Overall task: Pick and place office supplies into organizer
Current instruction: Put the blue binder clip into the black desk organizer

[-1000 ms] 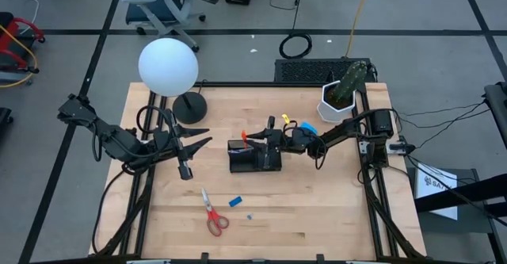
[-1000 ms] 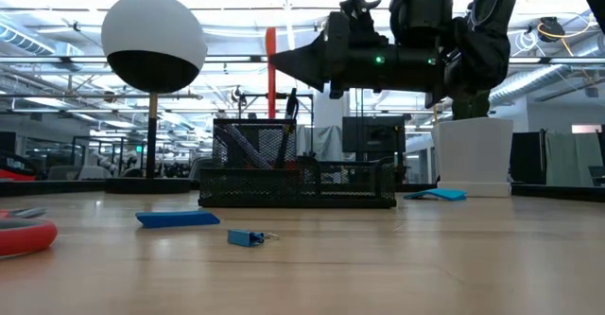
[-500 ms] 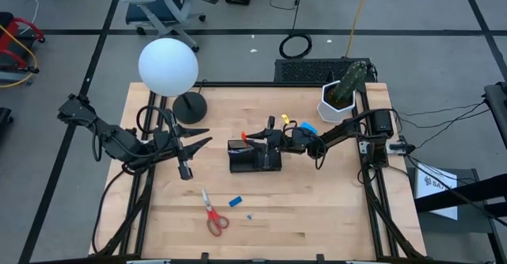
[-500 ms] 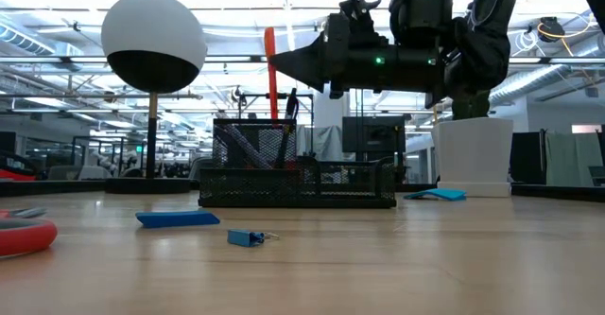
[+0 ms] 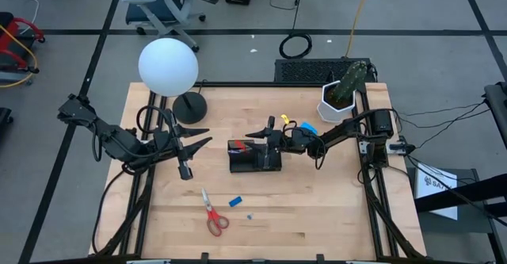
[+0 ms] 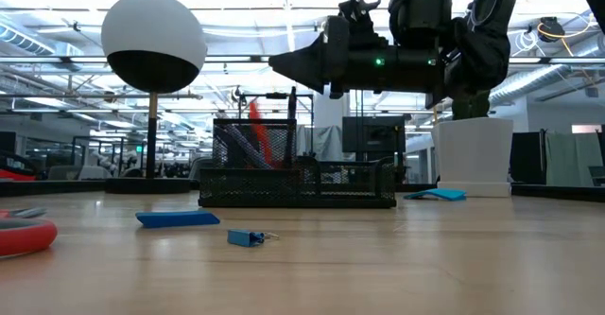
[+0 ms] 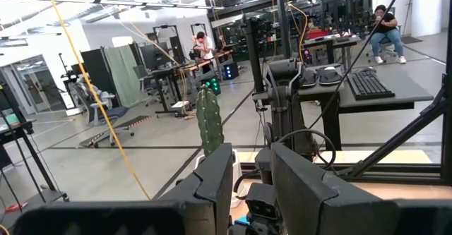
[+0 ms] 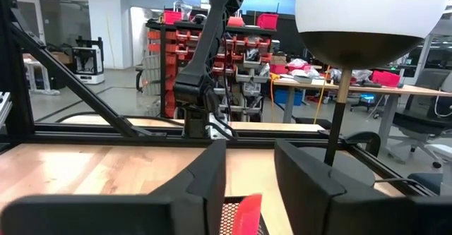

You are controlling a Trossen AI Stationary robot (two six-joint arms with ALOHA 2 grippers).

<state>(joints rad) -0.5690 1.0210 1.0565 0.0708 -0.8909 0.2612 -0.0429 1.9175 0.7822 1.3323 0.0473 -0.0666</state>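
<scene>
The black mesh organizer (image 5: 255,156) (image 6: 298,178) sits mid-table. A red pen (image 6: 257,131) (image 8: 244,210) leans inside its taller compartment, with dark pens beside it. My right gripper (image 5: 252,133) (image 6: 274,64) (image 8: 251,150) hovers open just above that compartment, touching nothing. My left gripper (image 5: 207,135) (image 7: 251,157) waits open, left of the organizer. Red-handled scissors (image 5: 214,214), a blue eraser (image 5: 235,201) (image 6: 178,218) and a small blue item (image 5: 249,215) (image 6: 246,237) lie flat toward the near edge. The blue note pad (image 5: 307,128) (image 6: 437,195) lies under the right arm.
The white globe lamp (image 5: 168,66) (image 6: 153,43) stands on its round black base (image 5: 190,105) at far left. The white potted cactus (image 5: 342,93) stands at far right. Bare wood lies between the organizer and the scissors.
The red pen stood upright in my right gripper's fingertips above the organizer. It has since left the fingers and dropped into the tall compartment, where it leans tilted. Neither arm has moved.
</scene>
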